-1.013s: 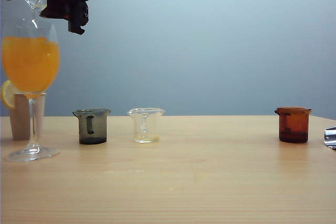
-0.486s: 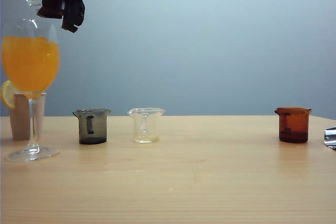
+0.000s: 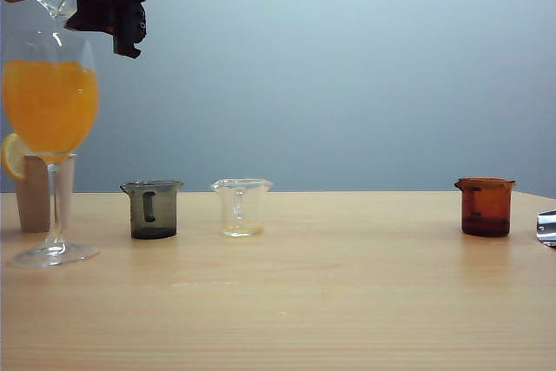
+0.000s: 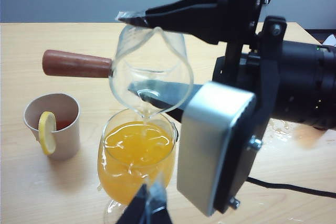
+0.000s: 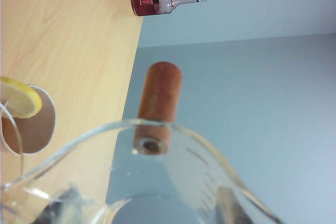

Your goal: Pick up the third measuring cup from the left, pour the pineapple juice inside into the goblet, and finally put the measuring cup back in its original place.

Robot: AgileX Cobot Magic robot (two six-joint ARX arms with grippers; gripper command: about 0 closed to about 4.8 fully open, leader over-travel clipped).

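**A:** Handling of the third measuring cup (image 4: 152, 72)?

**B:** Thin, clear and light, nearly drained. Probably slick where wet, and likely fragile at the flared rim. Best taken across the body, below the rim, clear of the spout and the brown handle (image 4: 76, 63).

**A:** Whereabouts?

**B:** Tipped spout-down just above the goblet (image 4: 137, 150), at the left end of the desk (image 4: 63, 192). Goblet full of orange drink.

**A:** Fingers of the right gripper (image 4: 128, 51)?

**B:** Spread fairly wide and clamped on the cup's body, one finger along the upper side, the other seen through the clear wall.

**A:** And the left gripper (image 4: 148, 208)?

**B:** Only dark tips showing, near the goblet's bowl. Pressed together. Holding nothing visible.
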